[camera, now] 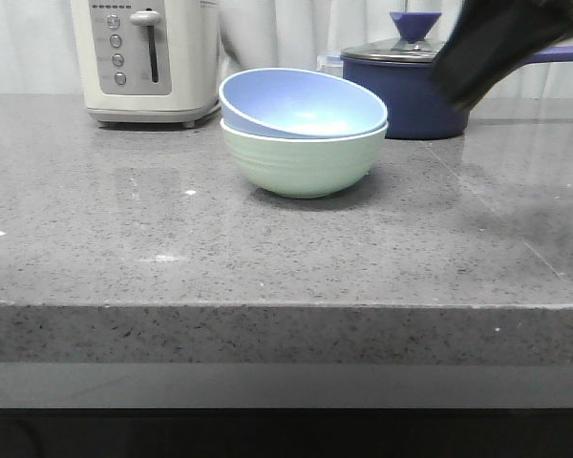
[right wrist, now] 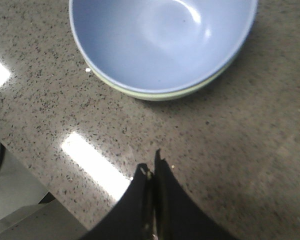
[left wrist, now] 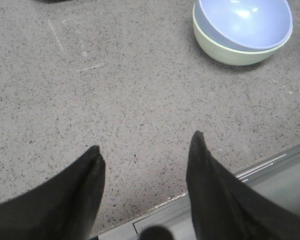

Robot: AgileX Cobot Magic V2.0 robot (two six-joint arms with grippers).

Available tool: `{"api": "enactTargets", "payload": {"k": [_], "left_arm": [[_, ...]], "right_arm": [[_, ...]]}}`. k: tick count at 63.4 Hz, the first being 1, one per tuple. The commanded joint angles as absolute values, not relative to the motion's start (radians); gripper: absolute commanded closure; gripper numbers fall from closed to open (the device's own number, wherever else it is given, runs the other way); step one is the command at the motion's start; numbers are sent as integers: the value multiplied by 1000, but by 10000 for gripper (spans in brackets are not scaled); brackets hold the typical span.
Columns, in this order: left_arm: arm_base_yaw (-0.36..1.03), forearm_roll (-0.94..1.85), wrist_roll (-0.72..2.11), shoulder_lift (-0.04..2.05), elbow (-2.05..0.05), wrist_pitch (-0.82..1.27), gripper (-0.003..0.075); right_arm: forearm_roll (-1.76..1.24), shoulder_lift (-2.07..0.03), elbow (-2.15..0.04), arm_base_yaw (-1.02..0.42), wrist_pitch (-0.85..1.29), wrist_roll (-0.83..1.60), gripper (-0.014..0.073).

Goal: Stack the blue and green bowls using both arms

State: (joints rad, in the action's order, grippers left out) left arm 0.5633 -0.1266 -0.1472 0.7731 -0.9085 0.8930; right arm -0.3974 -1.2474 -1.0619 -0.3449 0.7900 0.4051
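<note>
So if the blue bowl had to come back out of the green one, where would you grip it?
Probably the blue bowl's raised rim on the toaster side, from above: it sits tilted in the green bowl, so that edge stands clear.

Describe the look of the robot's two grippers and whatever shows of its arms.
The left gripper has two matte black fingers, broad and tapering to blunt tips. The right gripper has the same black, pointed fingers. In the front view, the right arm is a bulky, blurred black shape. No markings show.

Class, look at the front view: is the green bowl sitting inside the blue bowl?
No, the blue bowl sits tilted inside the green bowl.
</note>
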Motion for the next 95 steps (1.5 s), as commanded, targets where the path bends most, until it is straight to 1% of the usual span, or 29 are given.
{"api": "enactTargets", "payload": {"k": [1,7,15,30,37,45,51,55,60,67,91,95], "left_arm": [[571,-125,-156,770,-934,808,353],[571,-125,-156,770,-934,801,353],[571,-125,-156,770,-934,789,353],[571,-125,-156,770,-934,775,353],[571,-125,-156,770,-934,754,353],[571,-125,-156,770,-934,729,359],[571,-125,-156,772,-934,729,438],[571,-125,-156,775,-934,729,534],[571,-125,-156,778,-934,729,636],[571,-123,-156,780,-934,729,742],[571,-123,-156,780,-934,729,740],[571,-121,-156,768,-921,705,740]], "right_arm": [[-285,-1126,-1084,-342,804,255,648],[-193,-1025,-1072,-342,840,120,648],[-142,-889,-1024,-342,839,19,648],[-134,-672,-908,-342,820,13,648],[-115,-617,-873,-342,819,14,648],[-105,-599,-862,-342,822,14,648],[-105,-599,-862,-342,820,14,648],[-105,-599,-862,-342,814,14,648],[-105,-599,-862,-342,815,14,648],[-105,-599,-862,-342,815,14,648],[-105,-599,-862,-342,815,14,648],[-105,-599,-862,-342,815,14,648]]}}
